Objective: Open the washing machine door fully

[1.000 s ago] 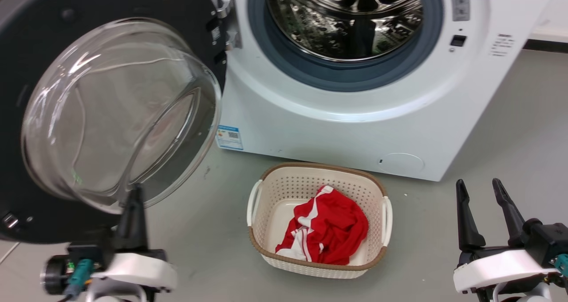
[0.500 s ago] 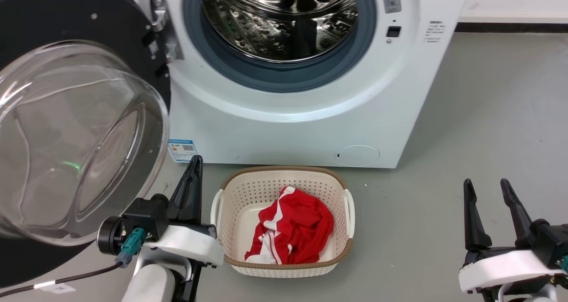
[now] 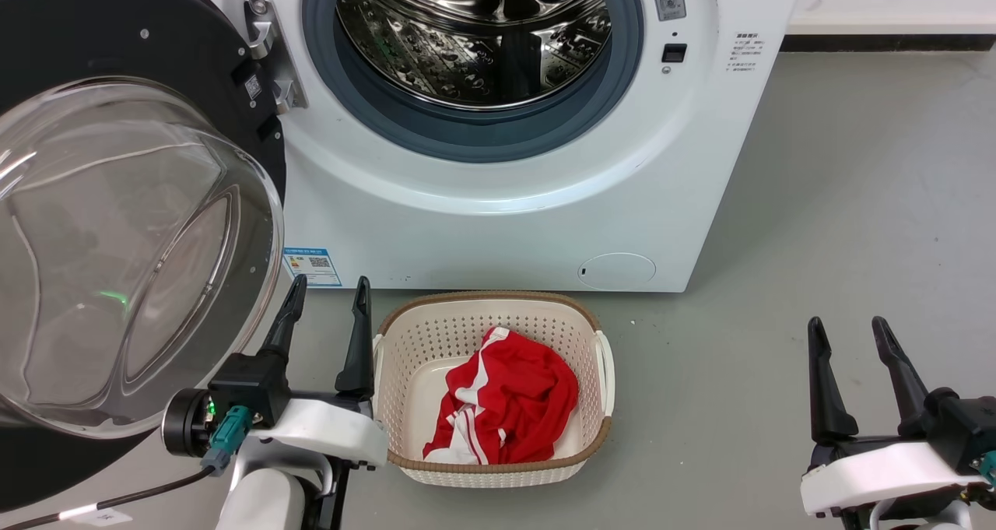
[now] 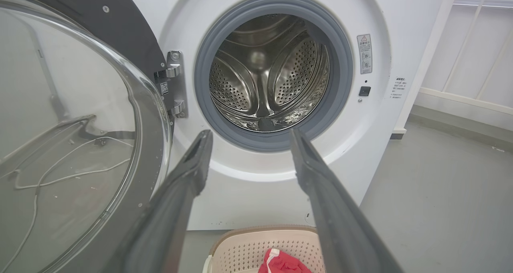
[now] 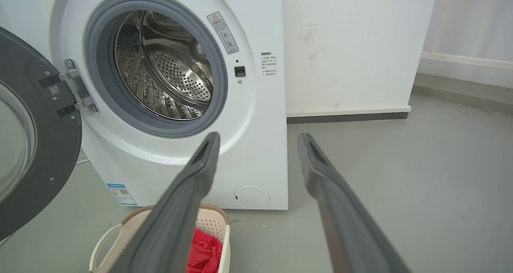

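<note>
Far to the left, the washing machine door (image 3: 132, 242) stands swung wide open on its metal hinge (image 3: 268, 55). Its black rim faces out into the room and the clear glass bowl bulges towards the robot. Through the glass I see only pale floor and a thin cable.

Just to the right of the bowl's lower edge is the left gripper (image 3: 330, 282). Its two dark fingers are spread well apart and point up at the machine's front, with nothing between them. It sits low, between the door and the basket. It is close to the glass, but I cannot tell if it touches.

Next comes the cream perforated basket (image 3: 498, 300) on the grey floor (image 3: 817, 203), just in front of the machine. A crumpled red garment (image 3: 510, 398) with white stripes lies inside it.

Behind the basket is the washing machine (image 3: 506, 226), white, its mouth uncovered. A blue-grey gasket (image 3: 467, 137) rings the shiny perforated drum (image 3: 475, 32). A small blue label (image 3: 311, 267) sits low on the front near the door, and a round flap (image 3: 617, 270) sits low towards the other side.

Far right, well apart from the machine, the right gripper (image 3: 846, 326) hangs above bare floor, fingers parted and upright, gripping nothing.
</note>
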You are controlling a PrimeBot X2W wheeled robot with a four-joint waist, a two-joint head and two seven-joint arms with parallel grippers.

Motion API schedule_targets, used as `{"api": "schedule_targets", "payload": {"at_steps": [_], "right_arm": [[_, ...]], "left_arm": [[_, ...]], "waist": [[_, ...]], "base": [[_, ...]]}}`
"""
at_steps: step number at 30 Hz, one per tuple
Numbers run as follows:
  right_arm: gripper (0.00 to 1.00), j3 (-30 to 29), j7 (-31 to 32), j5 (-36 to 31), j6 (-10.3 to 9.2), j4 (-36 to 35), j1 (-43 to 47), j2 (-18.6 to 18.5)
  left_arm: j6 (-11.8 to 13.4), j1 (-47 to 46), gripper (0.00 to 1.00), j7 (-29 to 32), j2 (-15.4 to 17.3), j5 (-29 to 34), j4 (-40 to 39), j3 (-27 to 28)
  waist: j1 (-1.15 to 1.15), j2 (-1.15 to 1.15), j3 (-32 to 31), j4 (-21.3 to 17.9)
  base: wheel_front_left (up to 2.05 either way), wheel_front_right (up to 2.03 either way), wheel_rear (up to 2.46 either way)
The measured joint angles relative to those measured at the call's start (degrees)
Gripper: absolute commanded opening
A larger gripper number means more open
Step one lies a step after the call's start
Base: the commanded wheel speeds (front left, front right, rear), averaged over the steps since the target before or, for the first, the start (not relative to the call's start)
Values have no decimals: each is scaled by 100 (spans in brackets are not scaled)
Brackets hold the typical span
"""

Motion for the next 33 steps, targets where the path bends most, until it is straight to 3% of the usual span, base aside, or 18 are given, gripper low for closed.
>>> {"api": "schedule_targets", "payload": {"at_steps": [28, 29, 33], "right_arm": [[100, -5, -46, 44, 0, 46, 2, 0], [0, -4, -46, 44, 0, 46, 2, 0], [0, 5, -18, 60, 0, 227, 106, 3]], "left_arm": [[-202, 15, 100, 0, -187, 299, 84, 269], [-207, 16, 0, 0, -190, 313, 84, 276], [-209, 153, 0, 37, -210, 301, 278, 265]], "waist": [[0, 0, -6, 17], [0, 0, -6, 16], [0, 0, -8, 15]], "base": [[0, 0, 0], [0, 0, 0], [0, 0, 0]]}}
